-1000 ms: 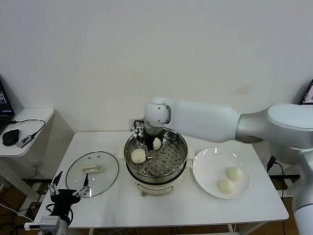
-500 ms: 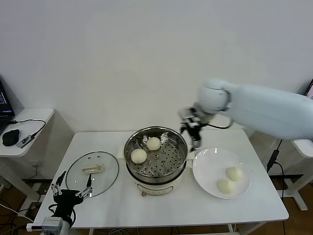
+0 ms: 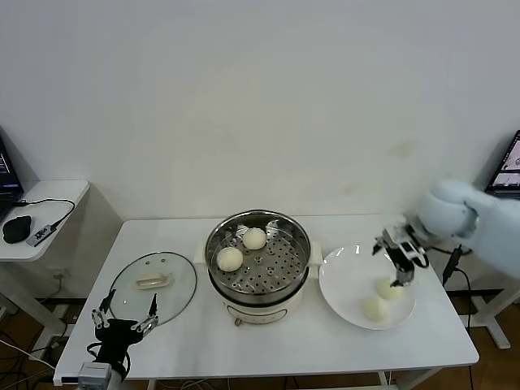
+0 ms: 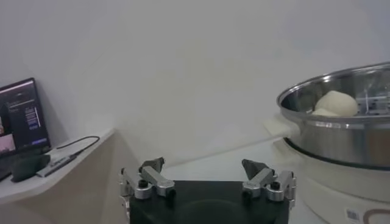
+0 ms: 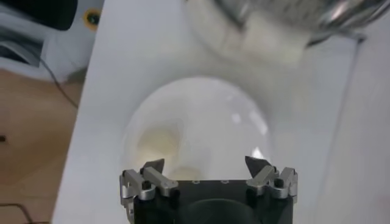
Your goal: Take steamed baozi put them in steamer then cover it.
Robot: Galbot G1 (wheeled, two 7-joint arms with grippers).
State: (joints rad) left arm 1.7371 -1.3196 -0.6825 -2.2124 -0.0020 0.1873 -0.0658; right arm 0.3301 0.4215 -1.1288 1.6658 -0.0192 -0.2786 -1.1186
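Observation:
The steamer [image 3: 260,262] stands mid-table with two baozi [image 3: 230,258] [image 3: 254,238] on its perforated tray. Two more baozi [image 3: 389,288] [image 3: 374,308] lie on the white plate [image 3: 345,276] to its right. My right gripper [image 3: 402,258] is open and empty, hovering above the plate's far right side, well above the baozi there. In the right wrist view the plate [image 5: 201,131] and one blurred baozi [image 5: 155,143] lie beyond the open gripper [image 5: 205,164]. The glass cover [image 3: 153,281] lies flat at the table's left. My left gripper [image 3: 123,317] is open and parked at the front left edge.
A side table [image 3: 45,207] with a mouse and cables stands at the left. In the left wrist view the steamer [image 4: 341,131] with a baozi [image 4: 334,103] is beyond the open left gripper [image 4: 204,167]. A laptop [image 4: 21,115] stands far off.
My right gripper left the steamer, where it released a baozi, and swung right across the table to above the plate. The left arm barely moved.

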